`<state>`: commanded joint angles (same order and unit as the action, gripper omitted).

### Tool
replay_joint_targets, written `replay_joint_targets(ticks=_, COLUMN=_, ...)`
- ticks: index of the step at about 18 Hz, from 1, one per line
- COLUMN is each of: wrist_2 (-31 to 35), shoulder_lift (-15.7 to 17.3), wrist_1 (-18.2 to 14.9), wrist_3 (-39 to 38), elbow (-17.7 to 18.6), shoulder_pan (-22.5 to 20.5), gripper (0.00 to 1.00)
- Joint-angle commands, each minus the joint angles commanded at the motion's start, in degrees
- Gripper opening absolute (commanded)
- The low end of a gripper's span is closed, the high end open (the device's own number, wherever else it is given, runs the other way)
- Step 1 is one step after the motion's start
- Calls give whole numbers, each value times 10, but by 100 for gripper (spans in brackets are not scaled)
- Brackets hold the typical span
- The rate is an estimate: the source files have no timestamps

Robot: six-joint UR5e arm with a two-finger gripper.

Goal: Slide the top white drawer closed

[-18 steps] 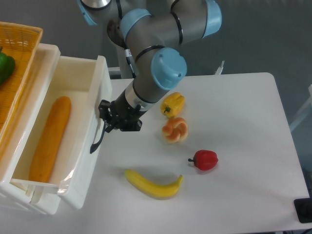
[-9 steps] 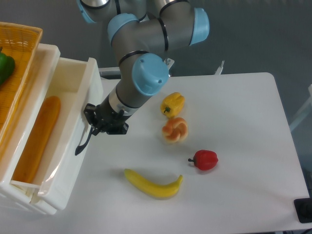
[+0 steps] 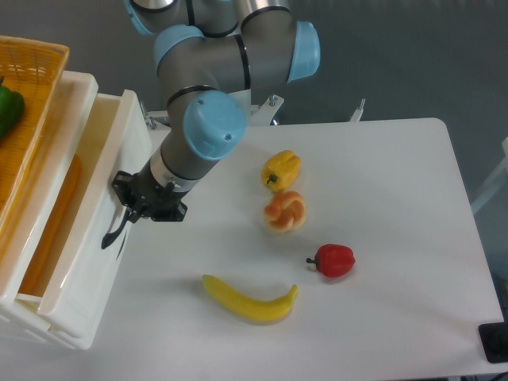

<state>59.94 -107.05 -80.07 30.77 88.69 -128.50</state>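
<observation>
Black and compact, the gripper (image 3: 133, 208) sits at the front face of the top white drawer (image 3: 95, 238), right at the drawer's black arched handle (image 3: 113, 231). Its fingers are closed at the handle. The grey arm with pale blue joint caps (image 3: 213, 127) rises from the gripper toward the upper middle of the view.

That drawer stands at the left of the table (image 3: 381, 198), pulled partly out of the white cabinet (image 3: 75, 87), with a narrow strip of its inside showing. A long orange vegetable (image 3: 48, 230) lies inside it, mostly covered by the cabinet's top edge. Above the cabinet sits an orange wicker basket (image 3: 32, 71) holding a green pepper (image 3: 8, 111).

Out on the white table, well apart from the drawer, lie a yellow pepper (image 3: 282, 169), a peach-coloured bread roll (image 3: 285, 211) just below it, a red pepper (image 3: 333, 259) and a banana (image 3: 249, 300) nearest the front edge.
</observation>
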Motion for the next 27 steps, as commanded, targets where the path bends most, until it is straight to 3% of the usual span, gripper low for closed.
replay_joint_targets(ticks=19, wrist_2=5, shoulder_lift=-4, wrist_1=11, wrist_3=-27, elbow=-10, shoulder_pan=34, gripper=0)
replay_joint_targets(ticks=21, wrist_2=7, shoulder_lift=-3, wrist_1=11, wrist_3=-24, elbow=-10, shoulder_pan=28, gripper=16)
replay_joint_targets(ticks=22, wrist_2=8, shoulder_lift=-2, wrist_1=11, wrist_3=-23, elbow=-10, shoulder_pan=19, gripper=19)
replay_joint_targets(ticks=24, wrist_2=8, shoulder_lift=-1, wrist_1=12, wrist_3=-22, elbow=-9, shoulder_pan=2, gripper=37)
replay_joint_targets(ticks=27, wrist_2=29, shoulder_lift=0, wrist_1=12, wrist_3=-19, elbow=-9, shoulder_pan=-25, gripper=52)
